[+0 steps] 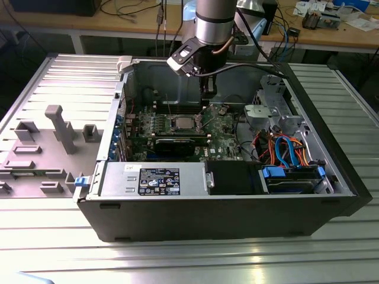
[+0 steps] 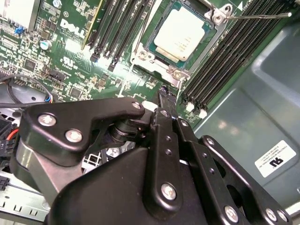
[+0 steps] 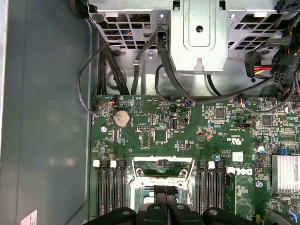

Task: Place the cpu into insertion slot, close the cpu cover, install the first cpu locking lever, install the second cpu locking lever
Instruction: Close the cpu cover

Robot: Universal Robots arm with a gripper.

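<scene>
1. Jaws hang from the arm (image 1: pixel 213 23) in the exterior view, inside the open computer case (image 1: pixel 237 219). They are low over the green circuit board (image 1: pixel 225 127), just to the exterior view's right of the cpu (image 1: pixel 180 123). The cpu lies flat near the board's middle with its dull silver top bare. The case rests on a ribbed metal tabletop (image 1: pixel 177 260). Grey plastic fixtures (image 1: pixel 59 127) stand close beside it, toward the exterior view's left.

2. In the second wrist view the black links of the jaws narrow to a tip near one corner of the insertion slot (image 2: pixel 157 64). The cpu (image 2: pixel 180 33) sits inside the slot's silvery rim, and nothing covers its top. A thin metal lever (image 2: pixel 258 16) juts from the slot's far corner and crosses above the memory slots (image 2: pixel 225 61). More of these long slots run along the slot's other side.

3. In the first wrist view the jaws are together, tip against tip, with nothing seen between them. Their tips are right at the cpu cover (image 3: pixel 138 169). The cover is swung open, away from the chip, and green board shows through its cut-out middle. Whether the tips touch the frame cannot be told. Memory slots flank the cover on both sides. A coin battery (image 3: pixel 122 118) sits farther along the board. Beyond the board's edge are black cables and a metal drive cage (image 3: pixel 199 42).
</scene>
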